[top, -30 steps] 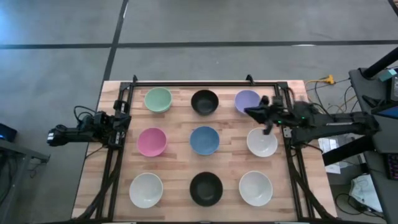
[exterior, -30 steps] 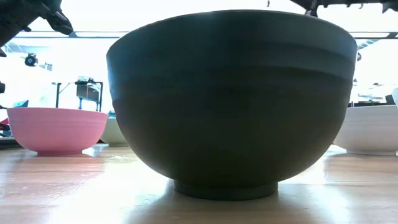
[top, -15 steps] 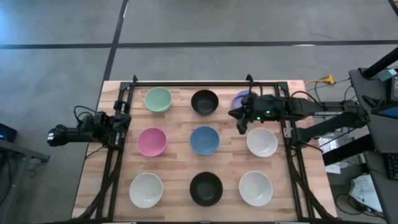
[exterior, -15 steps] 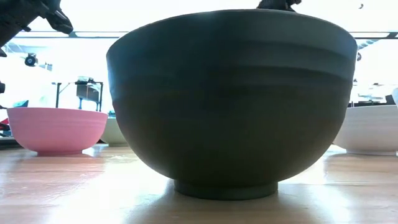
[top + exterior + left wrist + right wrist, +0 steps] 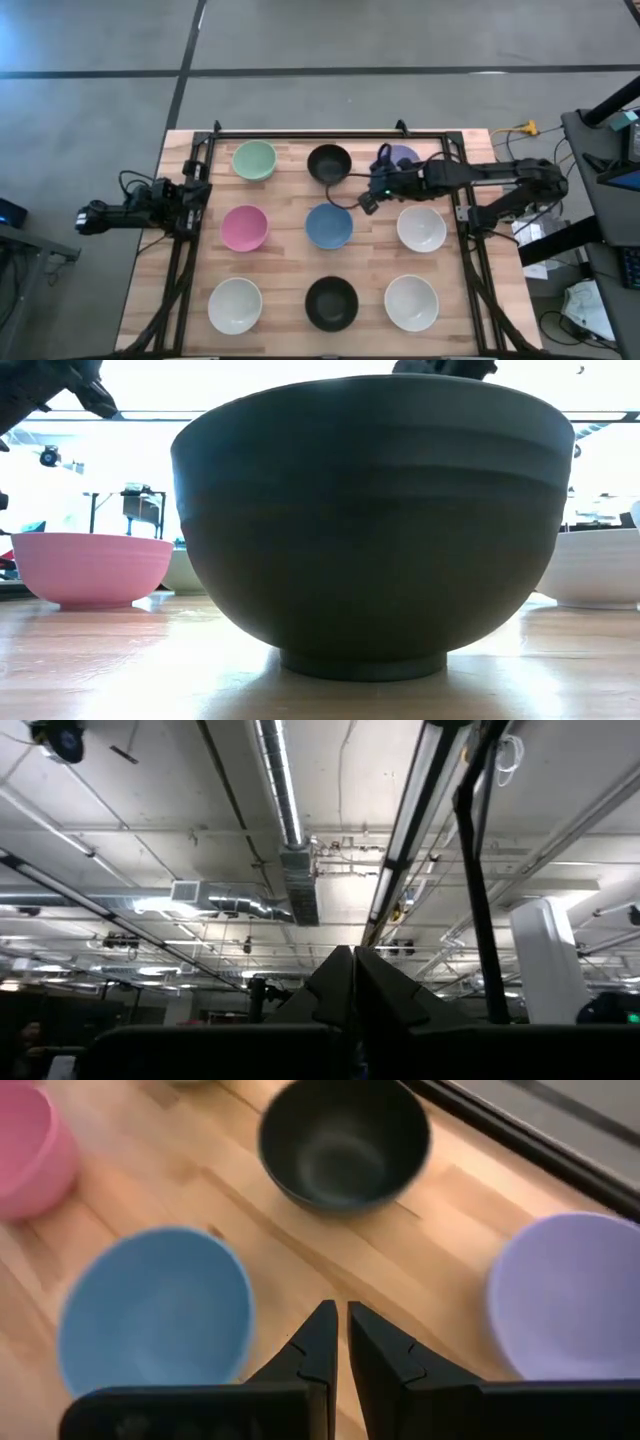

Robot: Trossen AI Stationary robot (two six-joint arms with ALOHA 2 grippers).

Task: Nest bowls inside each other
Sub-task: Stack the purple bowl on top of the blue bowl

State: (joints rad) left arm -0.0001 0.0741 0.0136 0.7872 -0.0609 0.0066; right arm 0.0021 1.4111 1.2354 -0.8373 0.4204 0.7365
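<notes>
Nine bowls stand upright on their bases in three rows on the wooden table. In the high view, the far row is mint green [image 5: 254, 160], black [image 5: 329, 164] and lavender [image 5: 403, 156], the lavender partly under my right arm. The middle row is pink [image 5: 244, 228], blue [image 5: 329, 225] and white [image 5: 421, 228]. The near row is white [image 5: 235, 305], black [image 5: 331, 303] and white [image 5: 411, 302]. My right gripper [image 5: 365, 203] hovers shut above bare wood between the far black [image 5: 343, 1142], blue [image 5: 150, 1308] and lavender [image 5: 566, 1295] bowls. My left gripper [image 5: 352, 965] is shut, parked over the frame on the table's left side.
A black metal frame [image 5: 330, 134] runs along the table's far edge and down both sides. In the low view the near black bowl [image 5: 365, 520] fills most of the picture, with the pink bowl [image 5: 90, 568] and a white bowl [image 5: 600, 568] beside it. Bare wood separates the bowls.
My right gripper has moved toward the table's left, from above the near edge of the lavender bowl to the bare wood right of the far black and blue bowls. No bowl has moved.
</notes>
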